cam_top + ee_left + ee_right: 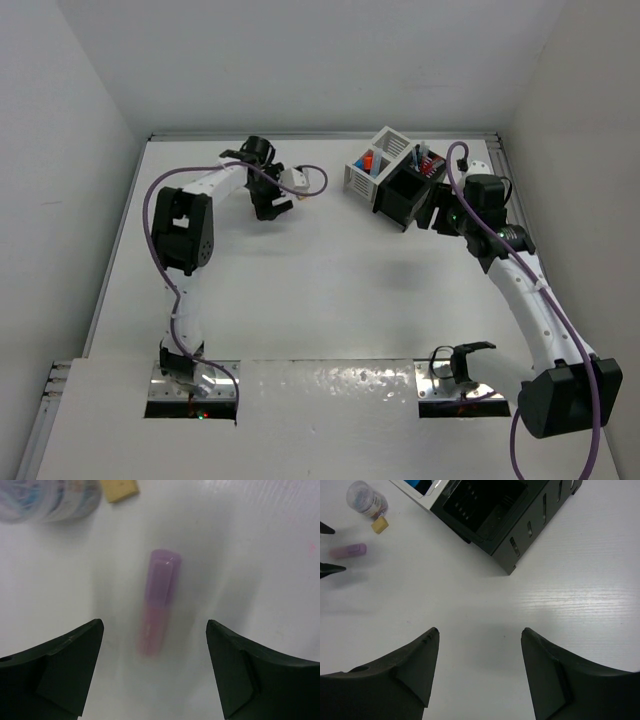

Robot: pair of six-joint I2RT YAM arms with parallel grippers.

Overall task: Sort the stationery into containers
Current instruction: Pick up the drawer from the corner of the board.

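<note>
One pink highlighter [159, 602] lies flat on the table [260, 555], far and left of centre, well apart from the boxes at the far right. The left gripper [154, 630] hangs over it with both fingers spread wide, one on each side of the barrel and neither touching it; nothing is held. The right gripper [480, 635] is likewise spread and empty, near the black box [520, 535].

The highlighter looks like light, stiff, smooth plastic (likely to roll or skid if nudged from one side only). I judge the best hold to be across the middle of the barrel, near where cap meets body, with both fingers closing evenly.

The left wrist view shows the barrel lined up between the fingers, with the clear plastic jar and the tan eraser [119, 490] just beyond it. The top view hides the highlighter under the gripper, yet only it shows orange and blue items already standing in the white box [365, 170].
</note>
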